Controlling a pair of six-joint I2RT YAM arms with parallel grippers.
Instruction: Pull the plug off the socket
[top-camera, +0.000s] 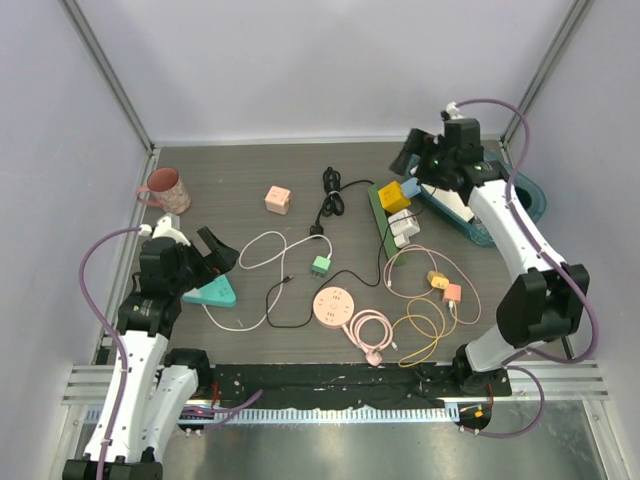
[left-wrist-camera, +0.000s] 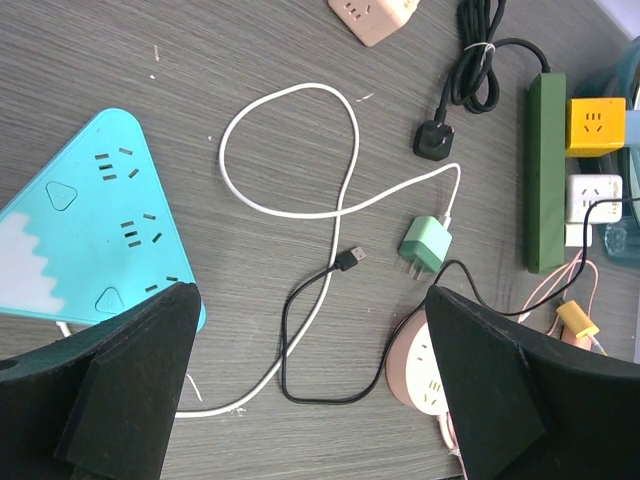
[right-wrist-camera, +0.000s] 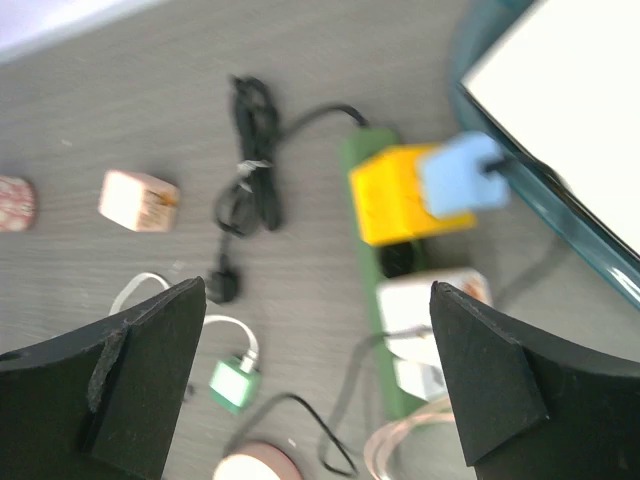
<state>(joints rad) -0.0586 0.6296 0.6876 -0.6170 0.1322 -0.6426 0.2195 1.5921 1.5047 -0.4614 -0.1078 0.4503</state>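
Tabletop (top-camera: 250, 170) was dark wood-grain laminate, enclosed by plain pale walls (top-camera: 320, 60) with metal corner posts (top-camera: 110, 80). Right gripper (right-wrist-camera: 318, 288) hung above the surface with its jaws spread wide and nothing between them. The blue plug (right-wrist-camera: 462, 175) sat ahead of its fingertips, nearer the finger at the right of the wrist view. It was seated on a yellow cube adapter (right-wrist-camera: 395, 195), which was mounted on the green power strip (right-wrist-camera: 360, 158).

Left gripper (left-wrist-camera: 310, 295) was equally wide open and empty. The teal triangular strip (left-wrist-camera: 90, 220) lay partly under the finger at the left of its view, and the round pink strip (left-wrist-camera: 415, 370) lay beside the other finger.

Counts:
- three power strips
- three cube adapters: the yellow one, a white one and a pink cube adapter (top-camera: 277, 199)
- one mint charger (left-wrist-camera: 425, 245)
- one pink mug (top-camera: 165, 187)
- one teal tray (top-camera: 476, 233)
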